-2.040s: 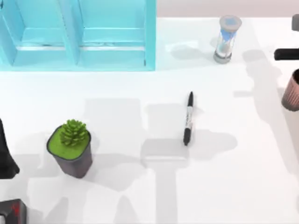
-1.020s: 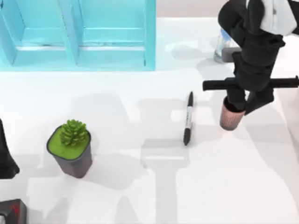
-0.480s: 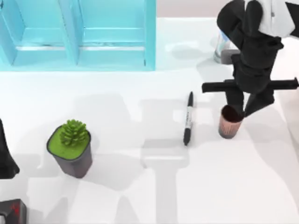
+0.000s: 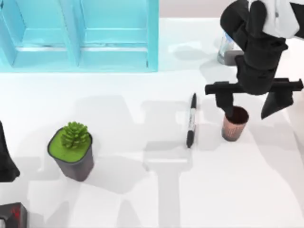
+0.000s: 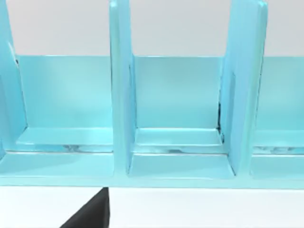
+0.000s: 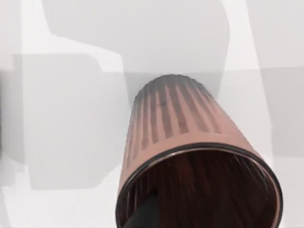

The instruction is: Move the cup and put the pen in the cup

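Rendered sim desk/office setup: plain white table [image 4: 142, 199], turquoise shelf [image 4: 80, 38] at back-left edge, potted succulent [image 4: 71, 149] front-left, hourglass [image 4: 225, 52] at back-right.

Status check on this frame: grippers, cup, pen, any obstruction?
Right gripper open above the cup, cup upright on the table. Pen lying flat just left of cup, apart. Left arm parked at table's left edge. Nothing between pen and cup.

White table [image 4: 142, 199]: cup [image 4: 234, 124] upright right of pen [image 4: 191, 120]; succulent pot [image 4: 72, 150] near-left; blue shelf [image 4: 80, 35] far-left; hourglass [image 4: 224, 47] far-right.
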